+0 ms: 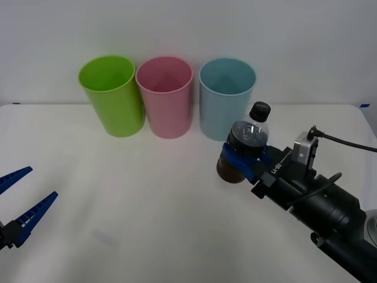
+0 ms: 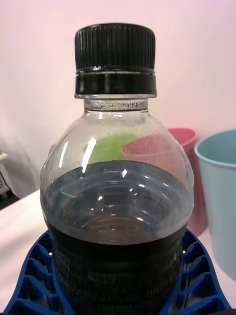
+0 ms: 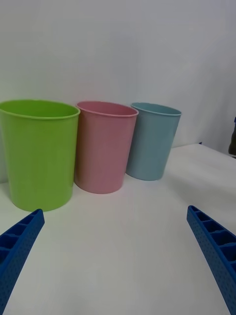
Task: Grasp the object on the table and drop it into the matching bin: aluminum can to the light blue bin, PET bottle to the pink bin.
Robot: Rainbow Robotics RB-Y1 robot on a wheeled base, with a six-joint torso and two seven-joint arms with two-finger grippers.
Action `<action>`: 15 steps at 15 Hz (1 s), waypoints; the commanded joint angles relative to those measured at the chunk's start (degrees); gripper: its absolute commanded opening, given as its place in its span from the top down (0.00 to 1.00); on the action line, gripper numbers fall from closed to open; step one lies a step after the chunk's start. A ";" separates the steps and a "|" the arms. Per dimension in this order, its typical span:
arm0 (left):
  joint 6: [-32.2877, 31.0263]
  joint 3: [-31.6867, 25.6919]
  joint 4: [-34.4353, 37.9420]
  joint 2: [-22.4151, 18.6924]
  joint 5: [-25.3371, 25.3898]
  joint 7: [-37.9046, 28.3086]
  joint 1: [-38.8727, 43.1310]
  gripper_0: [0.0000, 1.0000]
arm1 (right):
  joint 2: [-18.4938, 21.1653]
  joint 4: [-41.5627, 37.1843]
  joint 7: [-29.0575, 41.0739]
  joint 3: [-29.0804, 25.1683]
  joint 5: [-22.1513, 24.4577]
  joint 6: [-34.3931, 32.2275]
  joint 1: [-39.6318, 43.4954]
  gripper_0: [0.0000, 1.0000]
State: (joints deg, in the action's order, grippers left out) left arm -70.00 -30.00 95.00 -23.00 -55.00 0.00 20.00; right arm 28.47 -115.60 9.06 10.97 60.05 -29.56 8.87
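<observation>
My right gripper (image 1: 238,158) is shut on the PET bottle (image 1: 246,146), a small clear bottle with a black cap and dark label, held upright just in front of the light blue bin (image 1: 227,97). In the right wrist view the bottle (image 2: 115,197) sits between the blue fingers (image 2: 29,280). The pink bin (image 1: 165,95) stands left of the light blue one, at the back of the white table (image 1: 147,224). My left gripper (image 1: 20,203) hangs open at the table's left edge. The left wrist view shows the pink bin (image 3: 104,145) and light blue bin (image 3: 151,140) ahead of the open fingers (image 3: 214,251).
A lime green bin (image 1: 112,94) stands left of the pink one, the three in a row along the back wall. The same lime green bin (image 3: 37,152) is nearest in the left wrist view. Open table surface lies between both arms.
</observation>
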 commanded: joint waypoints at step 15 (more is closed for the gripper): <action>0.00 0.00 0.00 0.00 0.00 0.00 0.00 0.00 | -8.34 16.90 14.93 2.65 14.75 6.27 -31.63 1.00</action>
State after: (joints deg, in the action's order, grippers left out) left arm -70.00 -30.00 95.00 -23.00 -55.00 0.00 20.00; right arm 21.32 -101.04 24.07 13.61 73.68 -23.29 -20.89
